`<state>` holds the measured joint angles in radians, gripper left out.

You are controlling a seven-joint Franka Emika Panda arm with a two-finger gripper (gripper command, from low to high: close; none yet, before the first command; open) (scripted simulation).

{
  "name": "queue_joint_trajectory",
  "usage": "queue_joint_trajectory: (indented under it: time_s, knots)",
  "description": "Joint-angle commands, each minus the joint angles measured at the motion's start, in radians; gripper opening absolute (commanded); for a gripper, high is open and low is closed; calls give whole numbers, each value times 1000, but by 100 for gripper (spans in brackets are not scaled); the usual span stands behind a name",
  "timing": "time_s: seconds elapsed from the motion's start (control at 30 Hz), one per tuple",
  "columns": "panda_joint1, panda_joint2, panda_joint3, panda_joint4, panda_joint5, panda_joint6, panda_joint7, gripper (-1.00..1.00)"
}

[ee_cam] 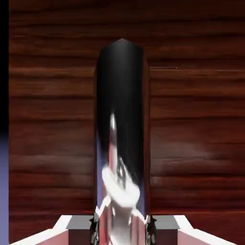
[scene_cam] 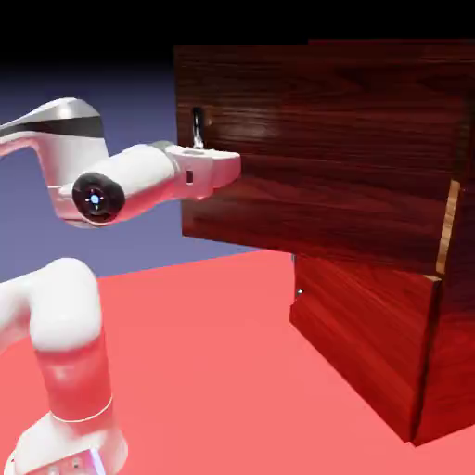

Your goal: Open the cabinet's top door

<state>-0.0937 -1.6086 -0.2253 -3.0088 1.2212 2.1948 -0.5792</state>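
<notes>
Silver handle (ee_cam: 119, 143) stands between both fingers (ee_cam: 94, 228).

A flat red table (scene_cam: 213, 353) fills the lower part of the exterior view, running from the lower left corner to the right, where it meets a blue-violet backdrop (scene_cam: 139, 93) along its far edge. Two things stand directly on it. The arm's white base (scene_cam: 65, 436) rests on the table at the lower left. The cabinet (scene_cam: 371, 353), of dark reddish-brown wood grain, stands on it at the right, its lower body meeting the red surface along its bottom edges. The table between the base and the cabinet shows plain red.
</notes>
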Motion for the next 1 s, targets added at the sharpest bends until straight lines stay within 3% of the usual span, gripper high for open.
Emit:
queue_joint_trajectory:
  time_s: [0.0,0.43,0.97]
  knots:
    - [-8,-3,-36,4,-34,-28,3,-100]
    - [18,99,-507,206,-436,-430,-12,-100]
    - [476,245,-908,779,-716,-934,7,-100]
